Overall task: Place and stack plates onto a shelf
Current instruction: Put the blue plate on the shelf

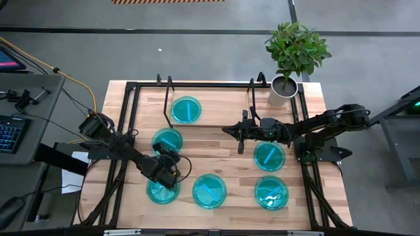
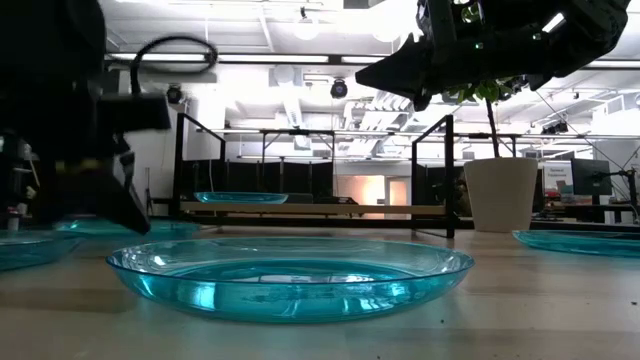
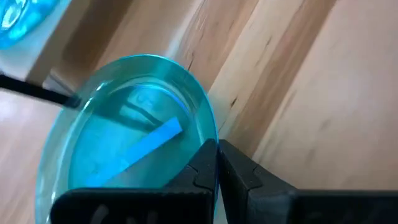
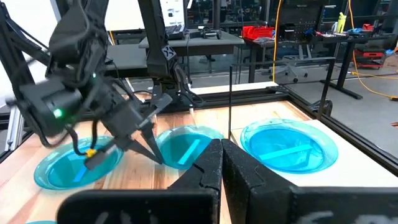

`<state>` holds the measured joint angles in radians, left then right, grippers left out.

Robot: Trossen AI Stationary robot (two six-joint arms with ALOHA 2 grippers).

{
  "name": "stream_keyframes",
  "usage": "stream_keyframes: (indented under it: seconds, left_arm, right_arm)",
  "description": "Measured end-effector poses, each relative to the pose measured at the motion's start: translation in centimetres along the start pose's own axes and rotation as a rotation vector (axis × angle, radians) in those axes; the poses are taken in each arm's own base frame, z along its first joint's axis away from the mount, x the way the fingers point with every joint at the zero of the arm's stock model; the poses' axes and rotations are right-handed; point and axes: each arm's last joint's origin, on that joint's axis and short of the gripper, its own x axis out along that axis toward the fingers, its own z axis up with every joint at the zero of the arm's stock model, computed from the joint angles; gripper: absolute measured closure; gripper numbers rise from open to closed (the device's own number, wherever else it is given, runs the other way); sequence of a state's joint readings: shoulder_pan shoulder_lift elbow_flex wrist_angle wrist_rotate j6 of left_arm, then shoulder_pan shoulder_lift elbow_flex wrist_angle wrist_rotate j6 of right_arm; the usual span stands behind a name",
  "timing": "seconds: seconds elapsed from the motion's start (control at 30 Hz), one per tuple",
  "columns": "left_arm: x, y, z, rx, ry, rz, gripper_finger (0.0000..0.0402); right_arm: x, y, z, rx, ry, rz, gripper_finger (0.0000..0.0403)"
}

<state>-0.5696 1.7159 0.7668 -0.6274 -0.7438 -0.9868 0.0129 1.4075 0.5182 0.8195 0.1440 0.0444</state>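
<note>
- Left gripper (image 1: 172, 184) clamped on rim of middle-left plate (image 1: 159, 191) on desk (image 1: 223, 147).
- Right gripper (image 1: 228, 130) closed, empty, above desk centre.
- One plate (image 1: 186, 109) on shelf (image 1: 216, 105), far side.

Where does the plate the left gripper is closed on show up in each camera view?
High view: the middle-left plate, just in front of the shelf.
Low view: left of centre, at the left gripper's tips.
Left wrist view: fills the centre.
Right wrist view: just left of centre, beyond the shut right gripper.
Shared landmark: the left gripper, shut on this plate's rim.
</note>
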Motion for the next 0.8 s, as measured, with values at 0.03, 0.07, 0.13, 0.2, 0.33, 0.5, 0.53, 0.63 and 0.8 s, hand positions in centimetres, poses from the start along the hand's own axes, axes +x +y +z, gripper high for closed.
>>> stream_keyframes:
  seconds: [0.03, 0.07, 0.13, 0.2, 0.33, 0.5, 0.53, 0.63, 0.8]
  left_arm:
    - [-0.4, 0.2, 0.3, -0.003, -0.006, -0.017, 0.0400]
    - [-0.9, 0.4, 0.6, -0.004, -0.013, -0.039, 0.0400]
    - [-1.9, 0.8, 1.2, -0.020, -0.042, -0.087, 0.0401]
    - [-3.1, 1.3, 1.7, -0.029, -0.077, -0.134, 0.0401]
    - [-5.2, 2.3, 2.9, -0.061, -0.159, -0.240, 0.0401]
    - [-7.4, 2.5, 4.9, -0.046, -0.302, -0.417, 0.0401]
    - [-7.7, 2.3, 5.3, -0.026, -0.336, -0.443, 0.0401]
    - [-8.0, 2.1, 6.4, 0.072, -0.429, -0.482, 0.0401]
    - [-6.7, 2.9, 8.1, 0.244, -0.520, -0.353, 0.0401]
  right_arm:
    - [0.0, 0.0, 0.0, 0.000, 0.000, 0.000, 0.0402]
    - [0.0, 0.0, 0.0, 0.000, 0.000, 0.000, 0.0402]
    - [0.0, 0.0, 0.0, 0.000, 0.000, 0.000, 0.0402]
    - [0.0, 0.0, 0.0, 0.000, 0.000, 0.000, 0.0402]
    - [0.0, 0.0, 0.0, 0.000, 0.000, 0.000, 0.0402]
    - [0.0, 0.0, 0.0, 0.000, -0.001, -0.004, 0.0402]
    - [0.0, 0.0, 0.0, 0.000, -0.001, -0.005, 0.0402]
    - [0.0, 0.0, 0.1, 0.001, -0.011, -0.004, 0.0402]
    - [-0.4, 0.0, 1.6, 0.017, -0.120, 0.001, 0.0402]
